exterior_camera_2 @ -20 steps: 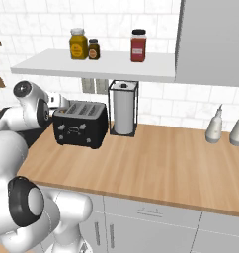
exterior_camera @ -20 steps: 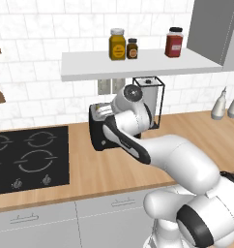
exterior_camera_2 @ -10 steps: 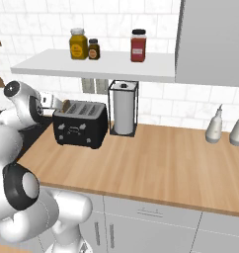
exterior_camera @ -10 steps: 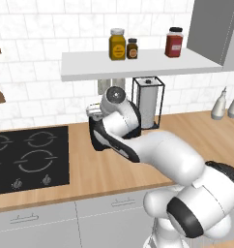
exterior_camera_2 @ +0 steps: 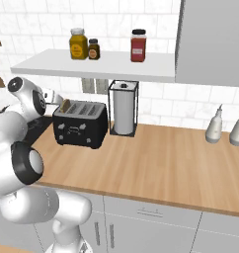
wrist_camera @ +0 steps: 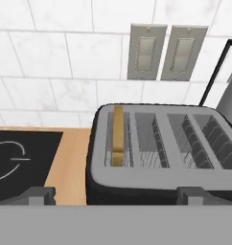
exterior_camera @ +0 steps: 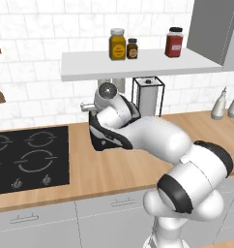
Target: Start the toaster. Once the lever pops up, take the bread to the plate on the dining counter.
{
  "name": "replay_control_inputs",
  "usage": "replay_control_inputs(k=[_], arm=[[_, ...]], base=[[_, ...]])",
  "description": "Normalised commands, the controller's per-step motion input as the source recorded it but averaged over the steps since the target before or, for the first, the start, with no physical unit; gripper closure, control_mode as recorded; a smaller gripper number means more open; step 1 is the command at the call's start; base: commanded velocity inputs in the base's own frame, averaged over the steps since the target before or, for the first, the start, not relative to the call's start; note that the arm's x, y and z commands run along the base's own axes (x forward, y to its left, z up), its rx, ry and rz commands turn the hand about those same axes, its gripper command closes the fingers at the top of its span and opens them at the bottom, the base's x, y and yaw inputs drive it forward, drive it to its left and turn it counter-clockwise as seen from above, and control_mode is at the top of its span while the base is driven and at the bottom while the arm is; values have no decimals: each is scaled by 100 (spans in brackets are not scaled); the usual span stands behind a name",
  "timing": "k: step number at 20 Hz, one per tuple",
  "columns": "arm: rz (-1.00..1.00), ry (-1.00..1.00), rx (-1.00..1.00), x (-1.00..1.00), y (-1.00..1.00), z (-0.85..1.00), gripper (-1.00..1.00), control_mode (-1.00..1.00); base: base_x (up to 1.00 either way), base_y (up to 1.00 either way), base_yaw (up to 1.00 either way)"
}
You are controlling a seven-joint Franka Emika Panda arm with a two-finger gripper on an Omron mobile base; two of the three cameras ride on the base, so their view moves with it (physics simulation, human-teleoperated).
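The two-finger gripper (wrist_camera: 115, 197) hangs wide open and empty over the front edge of the black boxy toaster with a silvery top (wrist_camera: 161, 153), its two dark fingertips (wrist_camera: 39, 195) spread apart at the toaster's near side, touching nothing. The toaster has four slots. One thin tan slice of bread (wrist_camera: 118, 135) stands upright in the leftmost slot, with its top edge poking above the slot; the other three slots are empty.

The toaster sits on the light wood counter (exterior_camera_2: 156, 158) near the tiled wall, with open wood in front of it. To its left lies the black cooktop (exterior_camera: 27, 157), just beside it. To its right stands one paper towel roll in a black wire holder (exterior_camera_2: 123, 108), close by. Two grey switch plates (wrist_camera: 166, 52) sit on the wall behind. Three jars (exterior_camera_2: 84, 43) stand on the white shelf (exterior_camera_2: 92, 64) overhead.
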Motion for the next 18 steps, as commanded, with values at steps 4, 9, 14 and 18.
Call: replay_control_inputs(k=[4,9,14,18], arm=[[0,0,0,48,9,0,-100,-100],[0,0,0,48,1,-1,-100,-100],[0,0,0,28,0,-24,-100,-100],[0,0,0,24,0,-32,-100,-100]], base=[[0,0,0],[0,0,0],[0,0,0],[0,0,0]])
